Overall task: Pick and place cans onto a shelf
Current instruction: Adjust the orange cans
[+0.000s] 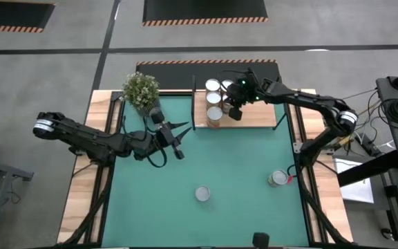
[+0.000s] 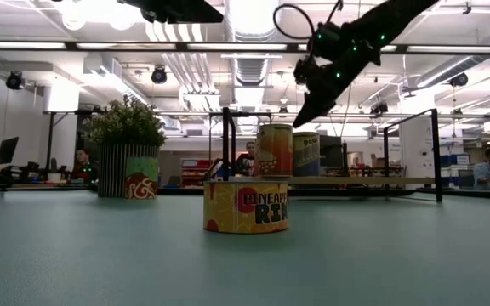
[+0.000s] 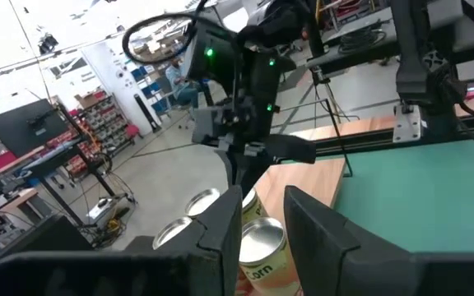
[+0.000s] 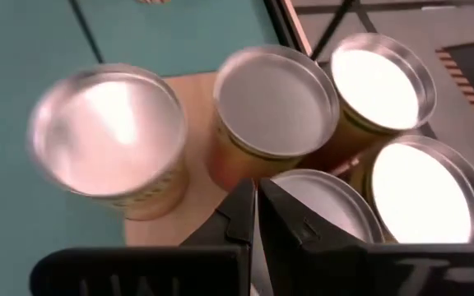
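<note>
Above the shelf, the right end effector hangs closed over five clustered cans.

A green mat was spread over the table. Three cans and a potted plant were set on it. On the shelf, beneath the right gripper, five cans were clustered.
</note>
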`<state>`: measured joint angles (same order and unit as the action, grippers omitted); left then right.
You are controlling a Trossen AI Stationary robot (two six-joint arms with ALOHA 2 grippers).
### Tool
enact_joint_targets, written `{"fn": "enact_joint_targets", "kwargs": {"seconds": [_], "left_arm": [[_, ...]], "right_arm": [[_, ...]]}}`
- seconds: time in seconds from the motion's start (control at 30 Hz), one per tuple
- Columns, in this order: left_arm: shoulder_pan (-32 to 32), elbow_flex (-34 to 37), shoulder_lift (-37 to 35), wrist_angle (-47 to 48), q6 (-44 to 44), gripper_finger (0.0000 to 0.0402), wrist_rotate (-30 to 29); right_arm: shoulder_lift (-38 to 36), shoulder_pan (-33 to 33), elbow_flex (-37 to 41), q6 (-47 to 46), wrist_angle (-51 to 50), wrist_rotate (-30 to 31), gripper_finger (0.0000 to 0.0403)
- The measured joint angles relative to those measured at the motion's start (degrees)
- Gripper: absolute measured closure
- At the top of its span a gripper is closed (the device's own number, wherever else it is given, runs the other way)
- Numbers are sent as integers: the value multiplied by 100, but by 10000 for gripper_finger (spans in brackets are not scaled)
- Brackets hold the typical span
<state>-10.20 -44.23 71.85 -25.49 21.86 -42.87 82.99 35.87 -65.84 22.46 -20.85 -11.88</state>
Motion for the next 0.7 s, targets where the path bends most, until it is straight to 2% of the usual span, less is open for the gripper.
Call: {"fn": "enact_joint_targets", "kwargs": {"seconds": [0.3, 0.47, 0.7], "left_arm": [[0, 0, 0, 21, -96, 327, -9], [0, 0, 0, 22, -97, 327, -9], [0, 0, 2, 24, -98, 327, -9]], "right_arm": [[96, 169, -4, 70, 68, -11, 394], [-5, 167, -13, 65, 156, 501, 394], [188, 164, 51, 21, 144, 545, 394]]}}
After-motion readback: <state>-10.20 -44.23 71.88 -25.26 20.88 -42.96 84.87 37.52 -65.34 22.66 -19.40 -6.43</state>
